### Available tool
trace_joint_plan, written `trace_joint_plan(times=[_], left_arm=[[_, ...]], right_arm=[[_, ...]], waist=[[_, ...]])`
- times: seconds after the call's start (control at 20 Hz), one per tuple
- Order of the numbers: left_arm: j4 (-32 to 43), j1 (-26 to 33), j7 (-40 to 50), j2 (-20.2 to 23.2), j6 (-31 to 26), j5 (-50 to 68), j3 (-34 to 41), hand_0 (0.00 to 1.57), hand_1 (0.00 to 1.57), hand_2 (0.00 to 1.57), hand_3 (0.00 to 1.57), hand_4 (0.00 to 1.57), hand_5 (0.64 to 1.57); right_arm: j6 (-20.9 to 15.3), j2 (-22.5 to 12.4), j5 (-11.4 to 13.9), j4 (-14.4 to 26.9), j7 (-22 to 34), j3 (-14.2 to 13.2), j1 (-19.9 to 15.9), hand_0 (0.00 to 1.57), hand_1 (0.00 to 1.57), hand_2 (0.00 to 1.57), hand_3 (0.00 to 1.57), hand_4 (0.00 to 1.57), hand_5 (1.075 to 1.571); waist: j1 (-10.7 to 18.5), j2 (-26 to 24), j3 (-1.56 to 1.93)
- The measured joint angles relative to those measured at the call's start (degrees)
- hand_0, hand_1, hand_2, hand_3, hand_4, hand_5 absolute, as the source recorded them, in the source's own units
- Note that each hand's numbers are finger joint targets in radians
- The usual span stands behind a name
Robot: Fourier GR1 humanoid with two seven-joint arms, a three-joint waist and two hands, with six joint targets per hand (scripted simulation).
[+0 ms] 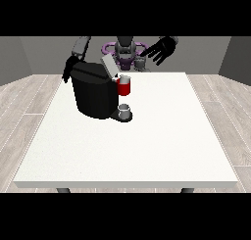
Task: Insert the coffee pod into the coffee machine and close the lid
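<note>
The black coffee machine (93, 94) stands on the white table (147, 146), left of the middle. Its grey lid (109, 65) is tilted up and open. A red thing at the machine (124, 87) sits at its front, above a grey cup (125, 109) on the machine's base. A small grey thing (140, 63) beyond the table's far edge is part of the robot's body. The hand at the view's right (163, 49) is raised above and to the right of it, fingers spread, holding nothing. The hand at the view's left (67, 70) is partly hidden behind the machine.
The robot's torso (125, 50) is behind the table's far edge. White tabletop stretches in front of and to the right of the machine. A wooden floor surrounds the table.
</note>
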Motion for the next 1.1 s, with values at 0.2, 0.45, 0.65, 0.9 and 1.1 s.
trace_joint_plan(times=[0.2, 0.45, 0.65, 0.9, 1.1], left_arm=[[0.93, 7.84, -1.23, -4.97, -1.32, 7.22, 5.15, 0.00, 0.00, 0.00, 0.00, 0.42, 1.571], [0.98, 17.49, -2.04, -7.97, -2.58, 10.24, 6.33, 0.00, 0.00, 0.00, 0.00, 0.44, 1.571], [0.81, 22.46, -1.42, -8.87, -3.48, 11.30, 6.43, 0.00, 0.00, 0.00, 0.00, 0.41, 1.571], [-1.03, 25.34, -0.41, -9.72, -3.56, 13.72, 6.39, 0.00, 0.00, 0.00, 0.00, 0.43, 1.571], [-4.75, 27.74, 0.96, -10.11, -4.19, 15.13, 5.44, 0.00, 0.00, 0.00, 0.00, 0.36, 1.571]], right_arm=[[-0.21, 0.12, -0.13, 0.15, -0.56, -0.39, 4.47, 0.00, 0.00, 0.00, 0.00, 0.00, 1.571], [1.27, 1.06, -0.64, -2.48, -0.34, 1.01, 7.64, 0.00, 0.00, 0.00, 0.00, 0.00, 1.571], [5.18, 1.15, -2.48, -5.78, 1.13, 2.57, 6.45, 0.00, 0.00, 0.00, 0.00, 0.00, 1.571], [8.81, -0.14, -2.87, -9.64, 2.73, 4.64, 2.77, 0.00, 0.00, 0.00, 0.00, 0.11, 1.571], [10.99, -2.34, -2.91, -11.68, 4.12, 4.87, 0.32, 0.00, 0.00, 0.00, 0.00, 0.00, 1.571]], waist=[[3.46, -6.42, 0.02], [5.80, -13.78, 0.08], [7.30, -17.42, 0.09], [8.19, -18.08, 0.12], [9.40, -17.58, 0.13]])
